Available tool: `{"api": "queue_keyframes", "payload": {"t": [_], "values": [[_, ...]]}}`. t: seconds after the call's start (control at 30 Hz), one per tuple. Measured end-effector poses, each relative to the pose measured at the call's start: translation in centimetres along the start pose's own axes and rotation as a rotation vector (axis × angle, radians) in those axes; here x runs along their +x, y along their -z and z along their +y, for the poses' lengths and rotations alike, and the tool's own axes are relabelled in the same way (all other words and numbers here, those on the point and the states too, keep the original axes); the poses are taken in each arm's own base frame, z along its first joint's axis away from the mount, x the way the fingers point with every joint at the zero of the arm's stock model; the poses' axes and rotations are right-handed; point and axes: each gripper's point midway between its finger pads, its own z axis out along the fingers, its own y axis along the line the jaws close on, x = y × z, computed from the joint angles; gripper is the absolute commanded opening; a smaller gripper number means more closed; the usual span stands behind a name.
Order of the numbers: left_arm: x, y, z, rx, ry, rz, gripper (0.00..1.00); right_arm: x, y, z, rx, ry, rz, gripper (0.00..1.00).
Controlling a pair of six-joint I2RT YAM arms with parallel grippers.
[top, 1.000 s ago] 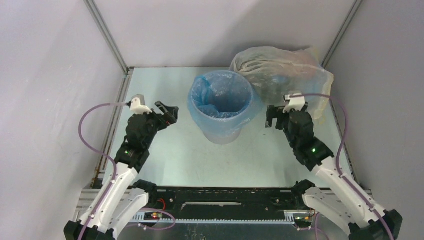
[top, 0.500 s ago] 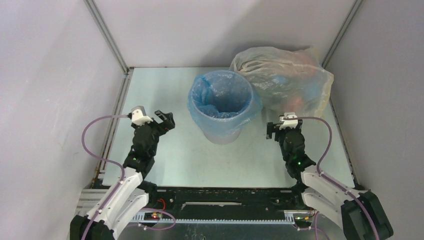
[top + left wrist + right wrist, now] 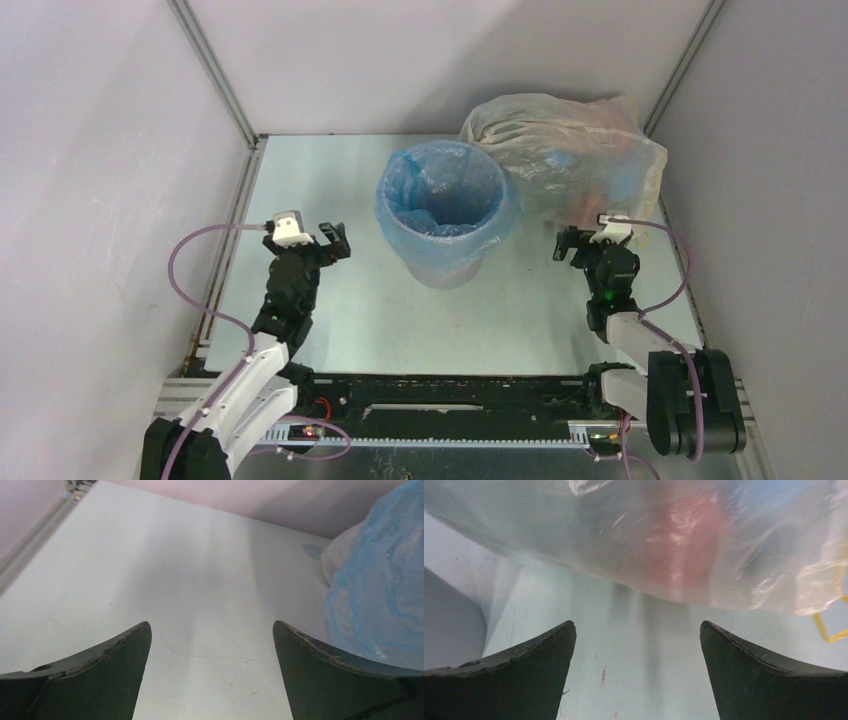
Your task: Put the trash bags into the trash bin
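The light-blue trash bag (image 3: 440, 190) lines the pale grey trash bin (image 3: 445, 268), its rim folded over the outside; the bin stands upright at the table's middle back. The bag's side shows at the right of the left wrist view (image 3: 380, 590). My left gripper (image 3: 333, 240) is open and empty, well above the table to the left of the bin. My right gripper (image 3: 572, 243) is open and empty, to the right of the bin, in front of the clear bag. The bin's grey wall shows at the left of the right wrist view (image 3: 449, 620).
A large clear whitish bag (image 3: 565, 160) stuffed with colourful items lies at the back right against the bin; it fills the top of the right wrist view (image 3: 664, 540). Enclosure walls close the table at left, back and right.
Both arms have pulled back toward their bases and lowered. The left gripper moved slightly left and nearer; the right gripper moved right and nearer. The bin and bag have not moved.
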Motion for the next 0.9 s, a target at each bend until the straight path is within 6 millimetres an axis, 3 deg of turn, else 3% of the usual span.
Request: {"api": "queue_keyframes", "payload": {"t": [0.13,0.3,0.43,0.63,0.9], "values": [[-0.1,-0.3,1.1,-0.046,-0.09,-0.011,1.0,1.5,0.1,0.9,-0.066,0.009,0.039,0.94],[-0.5,-0.8,3.4,-0.124,-0.146,-0.031,1.0,0.8,1.1,1.1,-0.082,0.088,-0.015,0.95],[0.3,-1.1,6.1,-0.193,-0.16,-0.037,1.0,0.0,0.6,-0.3,-0.045,0.082,-0.073,0.93],[2.7,-1.3,8.5,-0.236,-0.189,0.002,1.0,4.5,-0.6,-1.9,0.015,0.052,0.04,1.0],[3.2,-2.2,10.0,-0.25,-0.217,-0.009,1.0,1.9,-2.2,-1.5,0.043,0.061,-0.015,1.0]]}}
